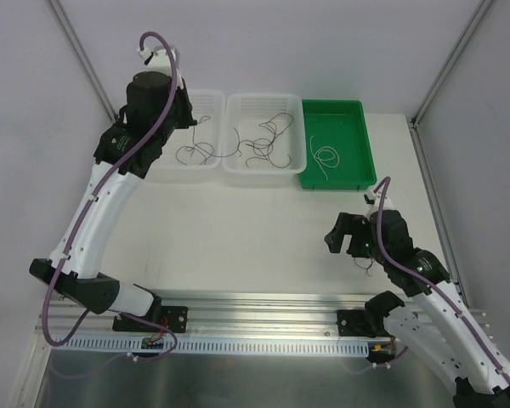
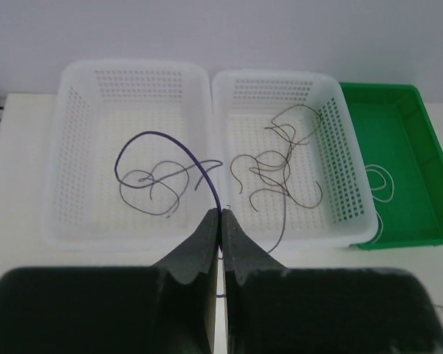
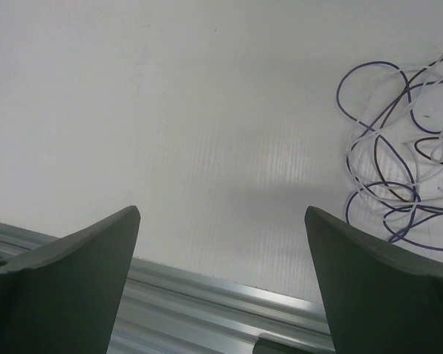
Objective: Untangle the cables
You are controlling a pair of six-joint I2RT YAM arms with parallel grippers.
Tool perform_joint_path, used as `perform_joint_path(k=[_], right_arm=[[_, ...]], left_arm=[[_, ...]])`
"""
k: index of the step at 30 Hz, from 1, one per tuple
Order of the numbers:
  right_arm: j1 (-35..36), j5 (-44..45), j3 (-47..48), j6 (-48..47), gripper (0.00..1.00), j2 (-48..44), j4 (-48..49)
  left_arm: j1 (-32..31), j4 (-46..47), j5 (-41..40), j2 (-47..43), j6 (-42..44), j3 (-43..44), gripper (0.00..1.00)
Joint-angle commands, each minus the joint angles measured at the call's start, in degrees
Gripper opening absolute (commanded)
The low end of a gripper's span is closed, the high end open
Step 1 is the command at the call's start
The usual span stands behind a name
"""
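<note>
This looks like a robot lab. A left arm [image 1: 98, 212] and a right arm [image 1: 433, 331] are bolted to a metal rail [image 1: 263, 308] at the near edge of a plain white table [image 1: 238, 242]. Bare white walls [image 1: 280, 42] in a metal frame [image 1: 79, 47] stand around it.

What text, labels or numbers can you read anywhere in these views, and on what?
No text is readable in any view.
Left arm: small green mark on the black housing, too small to read.
Right arm: similar green mark, too small to read.
No other print shows.
</note>
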Motion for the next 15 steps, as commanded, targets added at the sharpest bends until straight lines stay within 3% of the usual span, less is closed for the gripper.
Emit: perform_joint_path(k=[1,10,15], right_arm=[[0.3,-1.6,-0.7,-0.3,0.99,-2.2,-1.5],[0.3,-1.5,-0.8,-0.5,1.00,-5.7,-4.1],[0.3,-0.2,-1.5,-0.7,1.00,-6.7,-5.5]], left_arm=[[2.7,0.9,-3.5,5.7,4.7,9.0,0.00],[9.4,3.0,-0.6,26.9,6.5,20.7,0.00],[12.3,3.3,2.1,35.4,6.2,21.7,0.00]])
